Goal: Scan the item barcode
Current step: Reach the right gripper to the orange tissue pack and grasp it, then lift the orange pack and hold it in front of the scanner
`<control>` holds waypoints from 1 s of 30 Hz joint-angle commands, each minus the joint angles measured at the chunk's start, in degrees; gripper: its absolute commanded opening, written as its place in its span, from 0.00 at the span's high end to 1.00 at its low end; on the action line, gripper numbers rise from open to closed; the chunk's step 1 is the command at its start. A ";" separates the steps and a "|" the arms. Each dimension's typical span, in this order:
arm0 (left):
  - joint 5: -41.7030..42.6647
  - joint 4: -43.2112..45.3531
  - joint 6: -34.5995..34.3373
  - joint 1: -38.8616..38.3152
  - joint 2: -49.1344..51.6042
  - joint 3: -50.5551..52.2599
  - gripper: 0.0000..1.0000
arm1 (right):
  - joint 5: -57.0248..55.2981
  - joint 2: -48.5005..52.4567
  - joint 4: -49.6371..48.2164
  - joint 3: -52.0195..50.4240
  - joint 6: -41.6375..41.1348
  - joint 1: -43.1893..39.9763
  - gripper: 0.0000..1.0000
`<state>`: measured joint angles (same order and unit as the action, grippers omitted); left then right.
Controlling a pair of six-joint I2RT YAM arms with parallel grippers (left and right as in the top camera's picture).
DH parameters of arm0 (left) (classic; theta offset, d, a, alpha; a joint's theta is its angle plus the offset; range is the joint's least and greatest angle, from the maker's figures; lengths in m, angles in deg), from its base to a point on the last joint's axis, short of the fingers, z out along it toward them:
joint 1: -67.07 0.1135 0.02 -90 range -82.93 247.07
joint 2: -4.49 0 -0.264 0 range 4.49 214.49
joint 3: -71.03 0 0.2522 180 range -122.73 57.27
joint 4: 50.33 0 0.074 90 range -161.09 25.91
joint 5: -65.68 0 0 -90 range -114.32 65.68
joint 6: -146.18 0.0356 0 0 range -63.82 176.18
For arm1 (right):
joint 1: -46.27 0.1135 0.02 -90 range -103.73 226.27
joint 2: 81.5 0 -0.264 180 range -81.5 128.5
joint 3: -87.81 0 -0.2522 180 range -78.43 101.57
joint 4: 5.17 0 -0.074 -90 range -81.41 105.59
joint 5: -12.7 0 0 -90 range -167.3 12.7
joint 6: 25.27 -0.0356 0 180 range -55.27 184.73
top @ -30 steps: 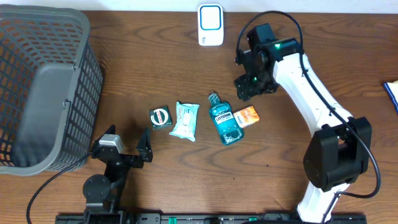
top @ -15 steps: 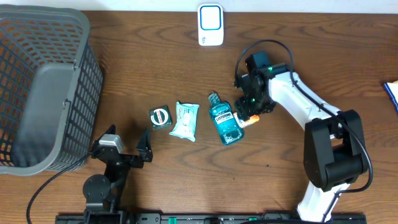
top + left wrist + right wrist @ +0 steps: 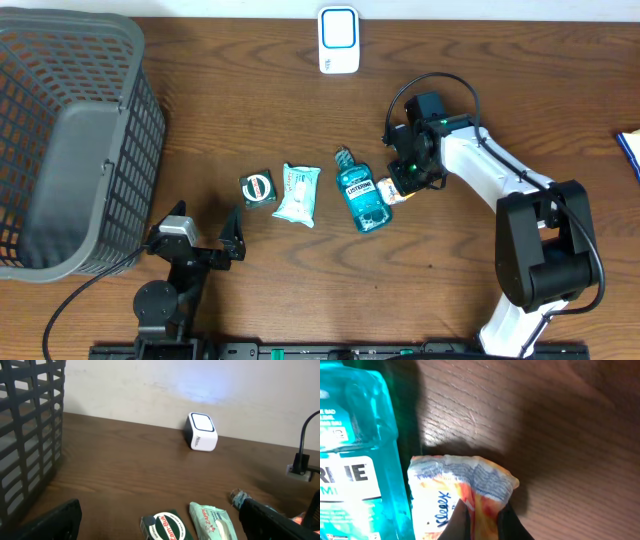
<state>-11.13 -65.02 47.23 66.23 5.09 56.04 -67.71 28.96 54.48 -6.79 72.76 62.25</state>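
Observation:
My right gripper (image 3: 405, 183) is shut on one end of an orange and white Kleenex tissue pack (image 3: 398, 189) that lies on the wooden table. In the right wrist view its fingers (image 3: 485, 521) pinch the crumpled wrapper of the pack (image 3: 451, 491), right beside a teal Listerine bottle (image 3: 360, 455). The white barcode scanner (image 3: 339, 40) stands at the table's far edge, well away from the pack. My left gripper (image 3: 200, 233) rests open near the front left with nothing between its fingers (image 3: 160, 514).
The Listerine bottle (image 3: 362, 193) touches the pack's left side. A pale green Zappy wipes pack (image 3: 297, 193) and a dark green Zam-Buk box (image 3: 258, 189) lie further left. A grey mesh basket (image 3: 70, 140) fills the left side. A blue object (image 3: 631, 150) sits at the right edge.
My right arm came down from behind the tissue pack onto it, and its gripper closed on the pack's wrapper. The left arm has stayed still.

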 commanded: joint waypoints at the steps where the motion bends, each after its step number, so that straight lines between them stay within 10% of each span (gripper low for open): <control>1: 0.68 -1.84 0.59 0.24 -0.37 1.01 0.02 | 1.49 0.83 3.63 0.98 -4.46 0.07 0.99; 12: 0.70 -1.86 0.59 0.24 -0.37 1.01 0.02 | 24.46 -0.59 33.51 15.30 -20.70 -2.84 0.99; 30: 0.70 -1.84 0.59 0.24 -0.37 1.01 0.02 | 36.22 -0.59 39.93 15.47 -28.20 -3.10 0.99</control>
<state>-11.13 -65.02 47.23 66.23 5.09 56.04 -33.42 29.00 94.94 7.83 45.61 59.46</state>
